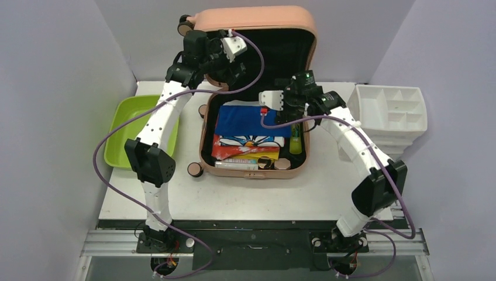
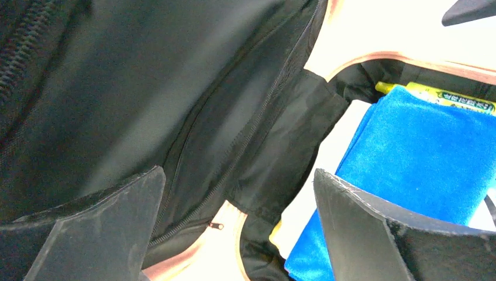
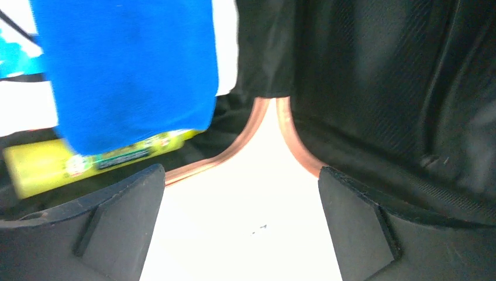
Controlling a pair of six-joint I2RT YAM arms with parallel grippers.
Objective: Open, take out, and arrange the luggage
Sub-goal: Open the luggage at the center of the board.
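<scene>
The salmon-pink luggage [image 1: 252, 19] stands open at the back of the table, lid upright and black-lined, base [image 1: 205, 140] lying flat and packed. Inside lie a blue towel [image 1: 244, 120], a yellow-green bottle [image 1: 296, 140] and colourful packets [image 1: 245, 147]. My left gripper [image 1: 229, 71] hovers open by the lid's left inner side; the left wrist view shows the black lining [image 2: 146, 88], the towel [image 2: 421, 146] and nothing between the fingers [image 2: 99, 228]. My right gripper [image 1: 290, 112] is open over the base's back right, above the pink rim [image 3: 234, 149] near the hinge, holding nothing.
A lime-green tub [image 1: 139, 132] sits left of the suitcase, under the left arm. A white drawer organizer [image 1: 391, 111] stands at the right back. Grey walls close in on both sides. Caster wheels [image 1: 195, 170] stick out at the suitcase's left.
</scene>
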